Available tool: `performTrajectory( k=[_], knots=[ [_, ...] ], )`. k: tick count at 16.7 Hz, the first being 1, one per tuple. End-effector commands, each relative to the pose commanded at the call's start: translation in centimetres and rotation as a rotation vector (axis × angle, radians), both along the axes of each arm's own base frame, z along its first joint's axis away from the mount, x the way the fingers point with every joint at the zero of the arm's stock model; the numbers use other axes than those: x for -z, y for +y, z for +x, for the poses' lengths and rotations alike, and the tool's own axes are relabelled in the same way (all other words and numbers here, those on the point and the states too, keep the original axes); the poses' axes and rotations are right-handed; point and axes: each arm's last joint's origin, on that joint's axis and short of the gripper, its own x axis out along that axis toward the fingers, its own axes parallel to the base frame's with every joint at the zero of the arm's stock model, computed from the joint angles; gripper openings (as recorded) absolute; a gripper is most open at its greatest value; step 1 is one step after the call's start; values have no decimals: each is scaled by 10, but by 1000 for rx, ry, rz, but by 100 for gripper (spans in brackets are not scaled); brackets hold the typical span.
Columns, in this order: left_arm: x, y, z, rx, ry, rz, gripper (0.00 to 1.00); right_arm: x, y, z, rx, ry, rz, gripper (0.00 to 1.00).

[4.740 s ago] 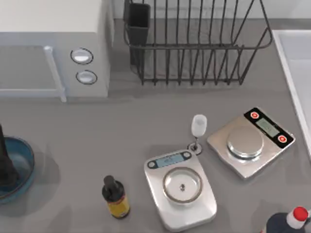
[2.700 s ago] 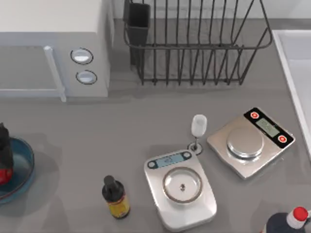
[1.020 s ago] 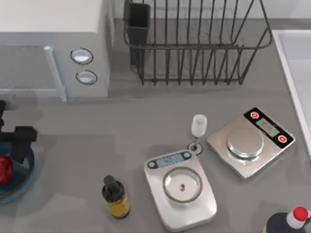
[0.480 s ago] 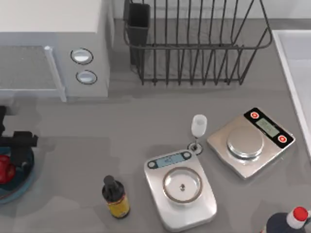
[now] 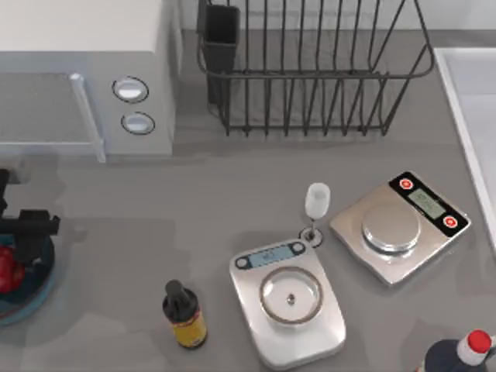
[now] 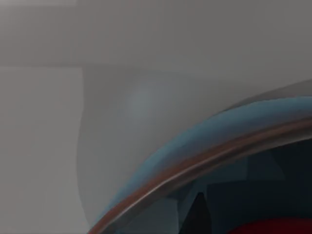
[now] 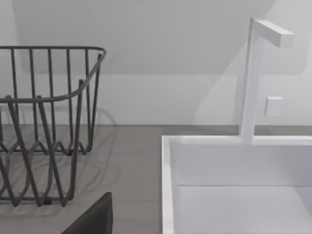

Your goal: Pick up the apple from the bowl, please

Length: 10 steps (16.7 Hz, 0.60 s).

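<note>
Top view. My left gripper (image 5: 9, 260), dark and two-fingered, sits at the table's 9 o'clock edge over the shallow blue-teal bowl (image 5: 35, 291). The small glossy red apple (image 5: 8, 271) lies in the bowl against the gripper; whether the fingers clasp it I cannot tell. The risk, as I judge it: an off-centre hold lets the round fruit roll out on the lift, or a finger catches the rim and drags the bowl.

Left wrist view. The bowl's rim (image 6: 204, 156) curves close by, the apple (image 6: 273, 228) inside it.

Right wrist view. The dark wire dish rack (image 7: 44, 122) and white sink (image 7: 234, 185).
</note>
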Motion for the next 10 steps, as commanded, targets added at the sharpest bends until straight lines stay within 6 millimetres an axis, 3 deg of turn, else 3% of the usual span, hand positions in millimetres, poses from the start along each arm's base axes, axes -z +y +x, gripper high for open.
performTrajectory(
  k=[4,10],
  knots=[
    [0,0,0,0,0,0,2,0,0,0,0,0,0,100],
    [0,0,0,0,0,0,0,0,0,0,0,0,0,100]
  ],
)
